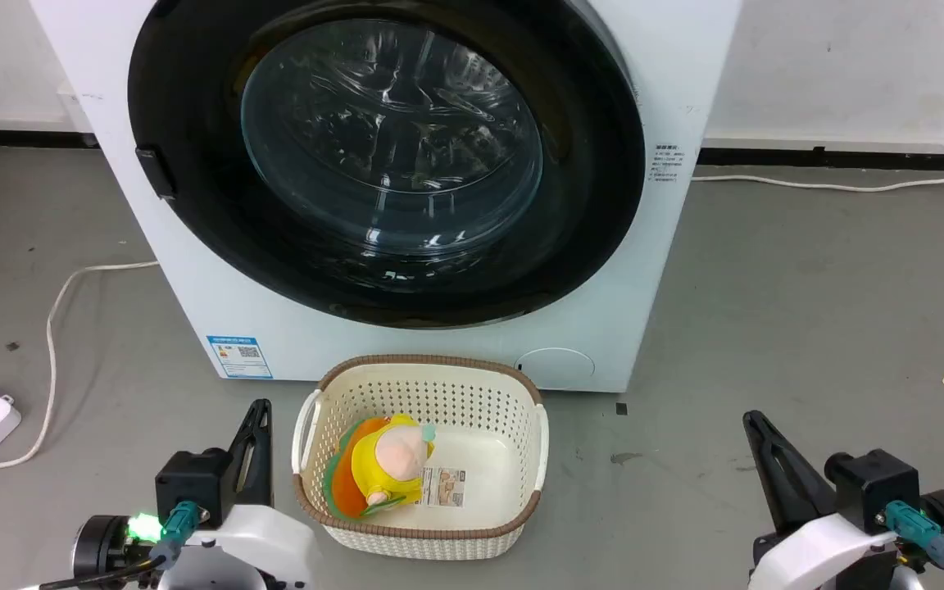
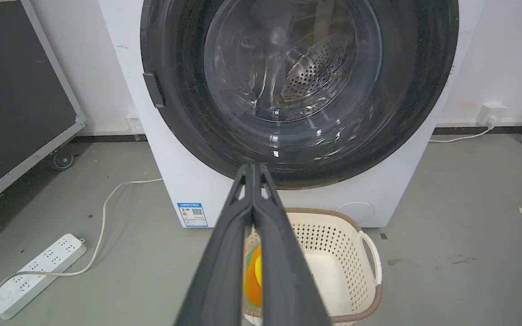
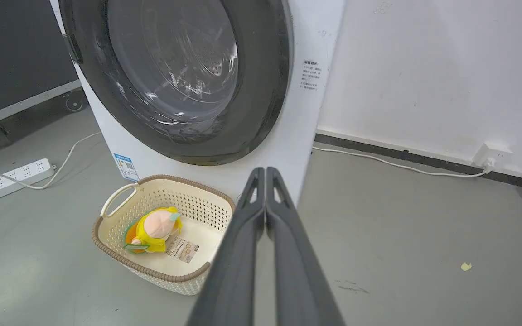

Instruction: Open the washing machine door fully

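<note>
Found door [image 1: 390, 164] shut, flush on front of machine [image 1: 193, 270]. Judged rigid and fairly heavy, swinging on a hinge. Glossy black ring and glass bowl likely slippery, offering no purchase. Recommend taking hold at dark tab [image 1: 154, 172] on door's left edge, opposite presumed hinge. Noted left claw [image 1: 257, 410] and right claw [image 1: 755, 422] clenched, holding nothing, well short of machine. Could not see hinge, latch or machine top: hidden or cut off. Could not read drum contents through glare. Noted basket [image 1: 419, 365] just before machine, possibly within door's swing.
</note>
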